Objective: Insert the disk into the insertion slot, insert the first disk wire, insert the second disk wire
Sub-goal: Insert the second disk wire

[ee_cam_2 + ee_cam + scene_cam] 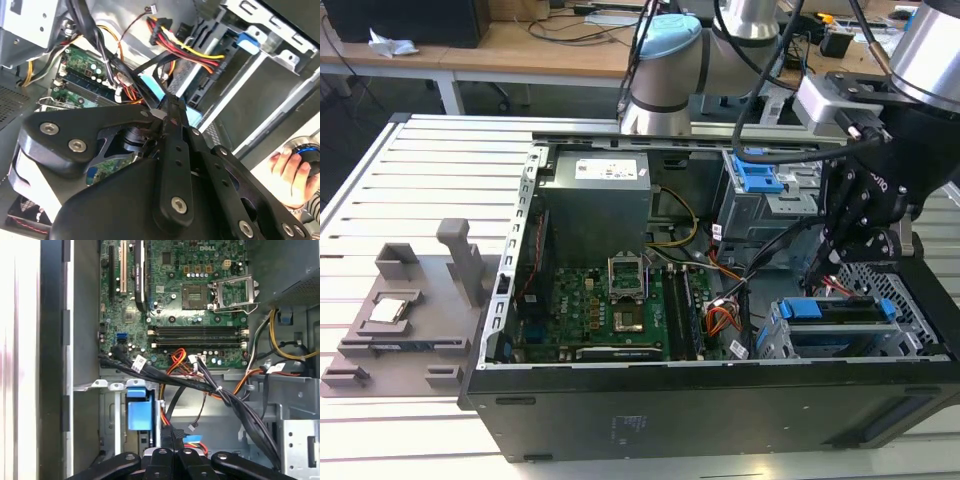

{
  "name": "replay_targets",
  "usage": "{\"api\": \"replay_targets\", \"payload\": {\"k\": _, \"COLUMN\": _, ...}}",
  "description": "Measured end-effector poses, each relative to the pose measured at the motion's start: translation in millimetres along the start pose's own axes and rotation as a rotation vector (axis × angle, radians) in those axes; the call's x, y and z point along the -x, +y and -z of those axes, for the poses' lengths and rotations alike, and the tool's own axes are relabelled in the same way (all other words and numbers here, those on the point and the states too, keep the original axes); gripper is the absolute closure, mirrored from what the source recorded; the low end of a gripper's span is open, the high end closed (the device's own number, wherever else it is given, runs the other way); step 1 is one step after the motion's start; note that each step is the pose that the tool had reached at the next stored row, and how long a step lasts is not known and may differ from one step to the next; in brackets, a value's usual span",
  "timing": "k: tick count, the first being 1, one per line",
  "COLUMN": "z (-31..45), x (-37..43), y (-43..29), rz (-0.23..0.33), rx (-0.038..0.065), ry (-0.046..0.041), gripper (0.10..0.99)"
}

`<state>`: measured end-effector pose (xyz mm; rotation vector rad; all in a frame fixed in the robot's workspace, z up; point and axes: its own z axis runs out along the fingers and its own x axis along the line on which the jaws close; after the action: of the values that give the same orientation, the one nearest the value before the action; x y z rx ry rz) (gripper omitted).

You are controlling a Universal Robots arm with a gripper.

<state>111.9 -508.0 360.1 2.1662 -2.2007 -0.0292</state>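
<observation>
Disk (840, 312) is sitting inside the insertion slot (790, 340) at the near corner of the open case on the exterior view's right. Its blue carrier is showing along the upper edge of the perforated cage, so the first step is looking done. The disk's long axis is running from nine o'clock to three o'clock across the exterior view.

The gripper (832, 262) is hanging just above the cage, so the disk is lying at about six o'clock from the jaws, very near them. In both wrist views the jaws are clenching close together, and a dark connector (171, 434) is seemingly being pinched between the fingertips. Which cable it is ending I cannot tell. A thin red strand, likely the first disk wire (836, 286), is trailing between the gripper and the cage.

Farther in, at about nine o'clock from the gripper, the motherboard (590, 310) is lying flat on the case floor. Beyond it, toward ten o'clock, the power supply (595, 205) is carrying a white label (610, 170); I am not reading off its print. At about eleven o'clock the taller bay (757, 175) with its blue latch is standing against the far wall.

In the second wrist view a person's hand (289, 170) is resting on a round knob outside the case.
</observation>
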Motion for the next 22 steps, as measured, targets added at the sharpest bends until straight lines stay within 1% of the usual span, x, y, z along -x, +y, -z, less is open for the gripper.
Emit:
{"api": "replay_targets", "payload": {"k": 1, "z": -0.2, "x": 1.6, "y": 2.6, "rz": 0.0, "rx": 0.0, "ry": -0.0002, "gripper": 0.98}}
{"api": "replay_targets", "payload": {"k": 3, "z": -0.2, "x": 2.6, "y": 5.1, "rz": 0.0, "rx": 0.0, "ry": -0.0001, "gripper": 0.98}}
{"api": "replay_targets", "payload": {"k": 8, "z": -0.3, "x": 2.6, "y": 5.5, "rz": 0.0, "rx": 0.0, "ry": -0.0001, "gripper": 0.973}}
{"api": "replay_targets", "payload": {"k": 12, "z": -0.3, "x": 2.6, "y": 5.7, "rz": 0.0, "rx": 0.0, "ry": 0.0, "gripper": 0.725}}
{"api": "replay_targets", "payload": {"k": 14, "z": -0.3, "x": 2.6, "y": 5.7, "rz": 0.0, "rx": 0.0, "ry": 0.0, "gripper": 0.725}}
{"api": "replay_targets", "payload": {"k": 15, "z": -0.4, "x": 2.7, "y": 5.7, "rz": -0.006, "rx": 0.0, "ry": 0.0027, "gripper": 0.725}}
{"api": "replay_targets", "payload": {"k": 17, "z": -0.3, "x": 2.6, "y": 5.8, "rz": -0.03, "rx": 0.001, "ry": 0.0049, "gripper": 0.725}}
{"api": "replay_targets", "payload": {"k": 19, "z": -1.3, "x": 2.8, "y": 5.4, "rz": -0.066, "rx": 0.002, "ry": 0.0033, "gripper": 0.725}}
{"api": "replay_targets", "payload": {"k": 21, "z": -2.8, "x": 3.0, "y": 4.3, "rz": -0.087, "rx": 0.002, "ry": 0.0028, "gripper": 0.725}}
{"api": "replay_targets", "payload": {"k": 22, "z": -4.9, "x": 3.4, "y": 2.8, "rz": -0.097, "rx": 0.003, "ry": 0.0032, "gripper": 0.725}}
